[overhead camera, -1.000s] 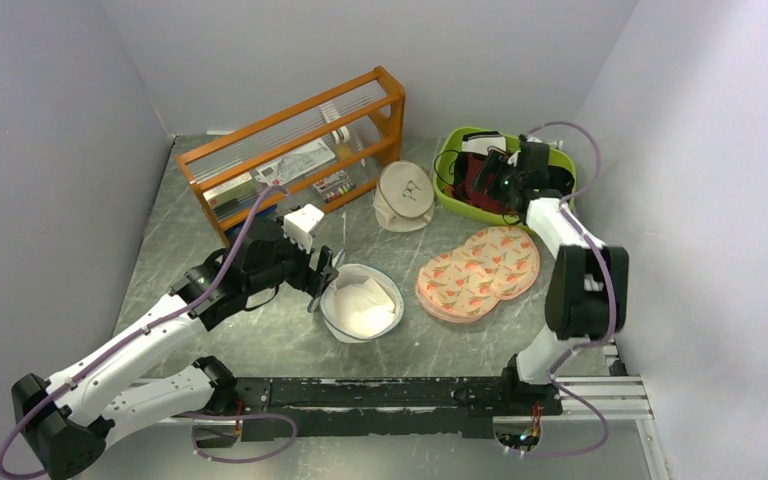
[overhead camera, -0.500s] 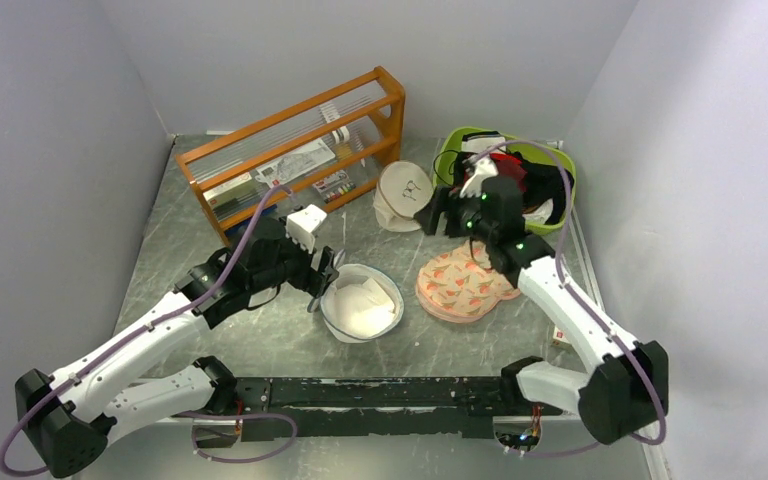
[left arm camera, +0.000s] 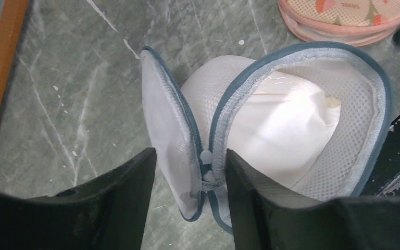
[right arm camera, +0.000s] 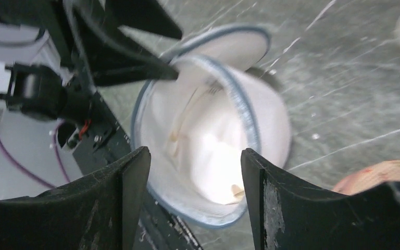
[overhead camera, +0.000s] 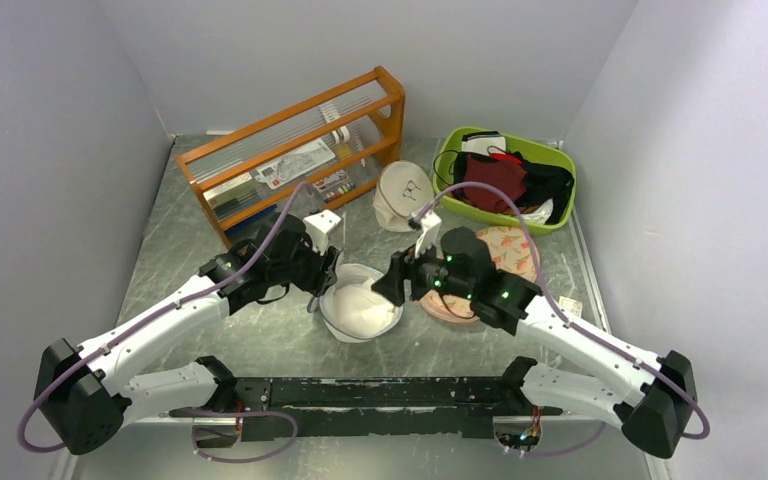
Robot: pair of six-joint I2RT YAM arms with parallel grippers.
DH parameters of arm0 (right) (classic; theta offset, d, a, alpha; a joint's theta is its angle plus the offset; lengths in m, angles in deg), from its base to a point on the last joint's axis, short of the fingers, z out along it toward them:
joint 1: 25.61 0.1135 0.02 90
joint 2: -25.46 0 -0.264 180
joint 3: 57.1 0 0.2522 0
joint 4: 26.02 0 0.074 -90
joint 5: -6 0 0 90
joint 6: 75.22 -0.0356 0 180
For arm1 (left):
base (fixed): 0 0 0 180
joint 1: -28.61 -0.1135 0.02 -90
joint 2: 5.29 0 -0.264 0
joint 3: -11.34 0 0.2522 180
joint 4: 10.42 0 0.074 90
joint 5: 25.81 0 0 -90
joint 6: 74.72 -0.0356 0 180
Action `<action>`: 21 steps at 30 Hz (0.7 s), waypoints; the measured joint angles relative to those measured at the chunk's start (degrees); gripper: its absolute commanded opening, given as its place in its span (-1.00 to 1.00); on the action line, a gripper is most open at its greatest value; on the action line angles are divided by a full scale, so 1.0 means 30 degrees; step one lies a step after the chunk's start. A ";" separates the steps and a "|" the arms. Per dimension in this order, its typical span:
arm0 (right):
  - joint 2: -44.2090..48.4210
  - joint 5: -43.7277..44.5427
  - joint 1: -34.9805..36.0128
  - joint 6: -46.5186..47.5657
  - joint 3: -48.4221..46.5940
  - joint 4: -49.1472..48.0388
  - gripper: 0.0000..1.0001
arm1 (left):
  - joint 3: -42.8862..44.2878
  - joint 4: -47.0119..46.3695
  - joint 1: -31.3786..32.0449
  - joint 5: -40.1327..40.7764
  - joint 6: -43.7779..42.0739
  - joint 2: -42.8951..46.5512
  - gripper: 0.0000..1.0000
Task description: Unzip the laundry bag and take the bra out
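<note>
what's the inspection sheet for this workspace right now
surface: grey marble table with pale specks
job's things: laundry bag unzipped, flap open, white inside; bra still in the bag
clutter: wooden rack, cream pouch, peach pad
grippers: left tool open, astride the bag's zip edge; right tool open over the bag
cables: purple cable looped along each arm
surroundings: plain grey walls

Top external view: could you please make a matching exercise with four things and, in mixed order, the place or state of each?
Things:
1. laundry bag
2. bra
3. peach pad
4. wooden rack

Place or state:
A. inside the laundry bag
B. orange frame, far left of the table
C. unzipped, white inside showing
D. lying flat, just in front of the basket

Pairs: 1-C, 2-A, 3-D, 4-B
</note>
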 measured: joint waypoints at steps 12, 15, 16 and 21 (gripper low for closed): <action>-0.4998 0.5705 0.6302 -0.0568 -0.1319 0.0517 -0.26 | 0.0000 -0.0051 -0.0073 -0.1552 -0.0117 -0.0335 -0.60; -0.6965 0.7985 0.6841 -0.0729 -0.2346 0.1020 -0.24 | 0.0000 -0.0066 -0.0073 -0.2040 -0.0189 -0.0335 -0.77; -0.7497 0.8706 0.6951 -0.0852 -0.2565 0.1151 -0.22 | 0.0000 -0.0087 -0.0080 -0.2193 -0.0233 -0.0328 -0.82; -0.9260 1.1468 0.7315 -0.1435 -0.2732 0.1443 0.12 | 0.0000 -0.0138 -0.0087 -0.2871 -0.0262 -0.0306 -0.86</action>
